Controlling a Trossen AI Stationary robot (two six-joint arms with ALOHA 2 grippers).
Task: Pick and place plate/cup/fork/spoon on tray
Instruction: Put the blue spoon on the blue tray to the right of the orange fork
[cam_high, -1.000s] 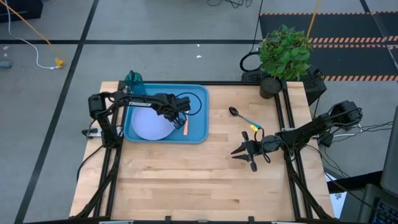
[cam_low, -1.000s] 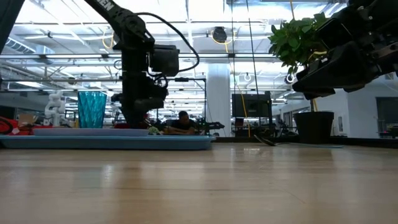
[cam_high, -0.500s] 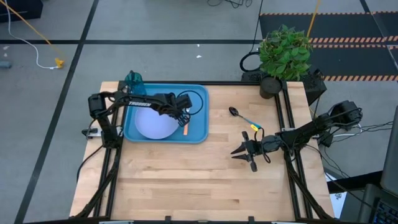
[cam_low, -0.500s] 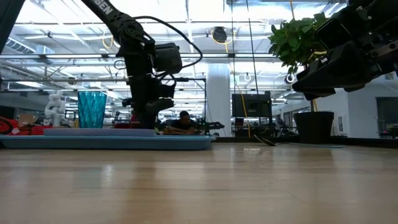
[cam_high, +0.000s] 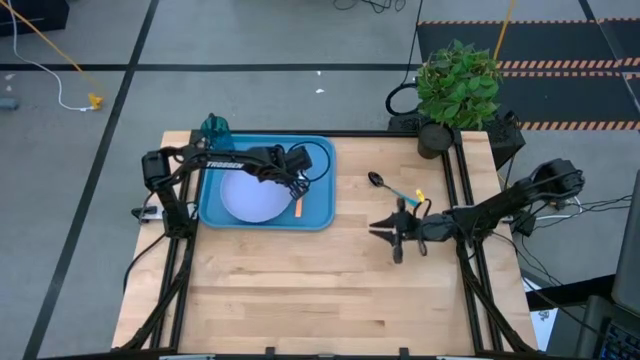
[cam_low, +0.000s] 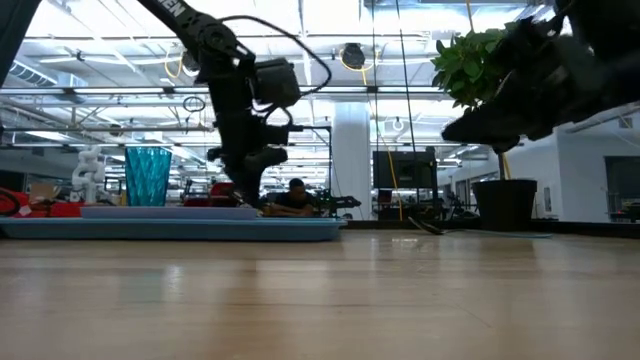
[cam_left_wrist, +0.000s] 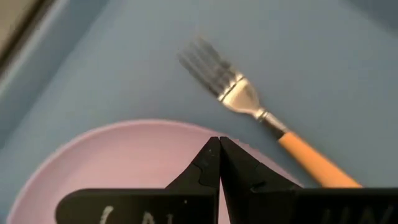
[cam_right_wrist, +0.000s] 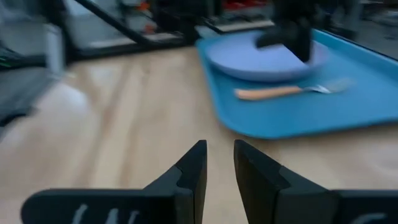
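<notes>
The blue tray (cam_high: 322, 205) lay at the far left part of the bench (cam_high: 300, 290). On it sat the pale lavender plate (cam_high: 247, 202), partly covered from above by the left arm, and the fork (cam_high: 297, 206), lying flat on the tray floor just beside the plate's right rim. In the left wrist view the fork's (cam_left_wrist: 261, 115) tines were blurred and the end of its orange handle was hidden behind the gripper. The teal cup (cam_high: 215, 128) stood upright at the tray's far left corner; from above it could not be told whether it rested inside the rim, and in the low view the cup (cam_low: 148, 175) rose behind the tray's rim (cam_low: 170, 228).

The left gripper (cam_high: 294, 187) hung over the plate's right edge, fingers pressed together and empty; the wrist view showed its closed tips (cam_left_wrist: 217, 163) above the plate (cam_left_wrist: 124, 162).

The spoon (cam_high: 385, 184) lay on the bare bench right of the tray, its bowl toward the far edge; its blue handle ran under the right arm. The right gripper (cam_high: 392, 237) was above the bench just near the spoon, its fingers (cam_right_wrist: 186, 171) narrowly parted and holding nothing.

A potted plant (cam_high: 455, 85) stood at the far right corner.
</notes>
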